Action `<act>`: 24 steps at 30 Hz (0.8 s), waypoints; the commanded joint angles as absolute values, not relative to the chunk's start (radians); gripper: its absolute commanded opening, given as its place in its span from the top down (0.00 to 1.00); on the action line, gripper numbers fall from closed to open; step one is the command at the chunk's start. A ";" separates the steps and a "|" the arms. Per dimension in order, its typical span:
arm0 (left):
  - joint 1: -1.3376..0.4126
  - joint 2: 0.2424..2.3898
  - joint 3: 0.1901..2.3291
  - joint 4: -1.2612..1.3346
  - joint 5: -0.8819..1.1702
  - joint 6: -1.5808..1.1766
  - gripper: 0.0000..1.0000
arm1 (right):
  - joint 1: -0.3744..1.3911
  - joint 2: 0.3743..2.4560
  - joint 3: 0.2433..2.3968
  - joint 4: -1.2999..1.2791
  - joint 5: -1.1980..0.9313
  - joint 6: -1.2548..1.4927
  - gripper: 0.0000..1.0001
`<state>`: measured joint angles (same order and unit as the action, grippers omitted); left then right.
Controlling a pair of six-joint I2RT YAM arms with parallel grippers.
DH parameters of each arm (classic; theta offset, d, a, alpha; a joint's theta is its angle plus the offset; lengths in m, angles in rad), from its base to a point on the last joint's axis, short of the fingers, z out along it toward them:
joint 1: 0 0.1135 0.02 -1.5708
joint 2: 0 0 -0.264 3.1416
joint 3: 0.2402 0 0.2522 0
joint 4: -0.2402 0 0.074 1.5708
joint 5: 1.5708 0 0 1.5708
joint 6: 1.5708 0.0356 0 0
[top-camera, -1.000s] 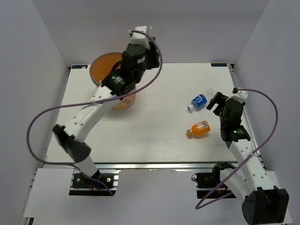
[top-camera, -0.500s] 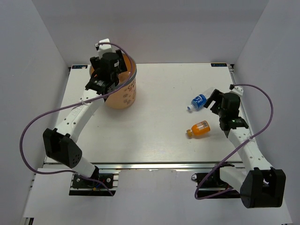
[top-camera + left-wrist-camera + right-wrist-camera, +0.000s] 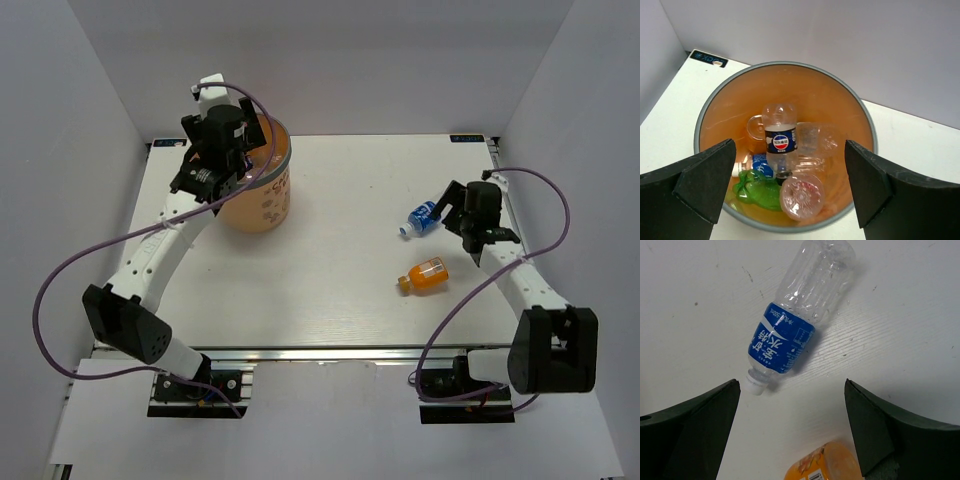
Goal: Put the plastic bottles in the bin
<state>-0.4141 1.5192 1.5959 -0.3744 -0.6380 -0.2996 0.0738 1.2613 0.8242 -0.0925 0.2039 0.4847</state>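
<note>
The bin [image 3: 262,205], a round orange bucket with a grey rim [image 3: 785,64], stands at the table's far left. My left gripper [image 3: 238,158] hovers over it, open [image 3: 790,165] and holding nothing. Several plastic bottles lie inside: a clear one with a dark label [image 3: 780,140], a crushed green one [image 3: 760,189], and a clear one seen end-on [image 3: 801,196]. On the right, a blue-labelled bottle [image 3: 424,216] [image 3: 790,335] and a stubby orange bottle [image 3: 425,273] [image 3: 825,466] lie on the table. My right gripper [image 3: 452,210] [image 3: 791,395] hangs open just above them, touching neither.
White walls close in the table on the left, back and right. The right arm's purple cable [image 3: 455,310] loops over the table's near right part. A small black tag [image 3: 708,58] sits on the table's far left corner behind the bin.
My left arm swung left over the bin and its gripper opened. My right gripper moved farther from the base, up to the blue-labelled bottle. Both table bottles stayed put.
</note>
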 commanded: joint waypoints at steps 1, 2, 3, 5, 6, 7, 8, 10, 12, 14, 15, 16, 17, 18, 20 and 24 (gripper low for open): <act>-0.411 1.396 1.582 -0.394 -0.574 -0.318 0.02 | 0.066 1.327 0.880 -0.057 0.209 0.529 0.11; -0.411 1.372 1.554 -0.390 -0.546 -0.330 0.02 | 0.066 1.351 0.896 -0.060 0.209 0.529 0.11; -0.411 1.324 1.498 -0.382 -0.539 -0.340 0.02 | 0.066 1.400 0.932 -0.072 0.207 0.531 0.11; -0.413 1.272 1.435 -0.379 -0.513 -0.382 0.02 | 0.066 1.445 0.966 -0.127 0.219 0.537 0.11; -0.413 1.225 1.363 -0.365 -0.502 -0.396 0.02 | 0.067 1.475 0.982 -0.132 0.242 0.538 0.11; -0.411 1.198 1.324 -0.356 -0.485 -0.409 0.02 | 0.066 1.491 0.985 -0.123 0.253 0.548 0.11; -0.411 1.175 1.286 -0.341 -0.463 -0.432 0.02 | 0.066 1.505 0.989 -0.118 0.259 0.551 0.11; -0.411 1.114 1.174 -0.292 -0.402 -0.449 0.02 | 0.061 1.554 1.026 -0.115 0.265 0.563 0.10; -0.411 1.083 1.117 -0.264 -0.388 -0.475 0.02 | 0.057 1.618 1.064 -0.118 0.261 0.571 0.11; -0.411 1.052 1.062 -0.258 -0.384 -0.486 0.02 | 0.055 1.666 1.144 -0.162 0.258 0.581 0.11; -0.413 1.046 1.049 -0.259 -0.370 -0.488 0.02 | 0.054 1.719 1.173 -0.182 0.253 0.584 0.11; -0.411 1.040 1.033 -0.258 -0.362 -0.488 0.02 | 0.054 1.742 1.221 -0.201 0.249 0.589 0.11; -0.413 1.039 1.028 -0.256 -0.354 -0.486 0.02 | 0.054 1.782 1.236 -0.225 0.253 0.606 0.11; -0.413 1.040 1.025 -0.259 -0.342 -0.488 0.02 | 0.055 1.801 1.249 -0.233 0.258 0.614 0.11; -0.413 1.046 1.025 -0.264 -0.325 -0.486 0.02 | 0.054 1.847 1.270 -0.245 0.293 0.647 0.11; -0.413 1.045 1.019 -0.270 -0.324 -0.483 0.02 | 0.054 1.937 1.337 -0.309 0.296 0.658 0.11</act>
